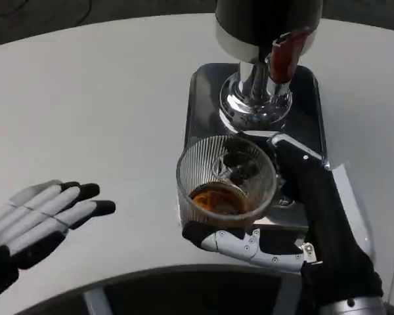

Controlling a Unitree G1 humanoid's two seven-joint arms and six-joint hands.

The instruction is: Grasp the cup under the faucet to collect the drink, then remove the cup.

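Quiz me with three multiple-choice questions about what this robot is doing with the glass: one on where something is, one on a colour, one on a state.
1. Where is the left hand?
A. Above the white table, apart from the dispenser
B. On the red lever
C. Inside the cup

2. What colour is the drink in the cup?
A. Clear
B. Amber brown
C. Green

3. What is the right hand doing?
A. Lying flat and open
B. Pressing the lever
C. Holding the cup

Answers:
1. A, its fingers hover open above bare tabletop at the picture's left.
2. B, a brown pool shows at the bottom of the ribbed glass.
3. C, its fingers wrap the cup over the dispenser's tray.
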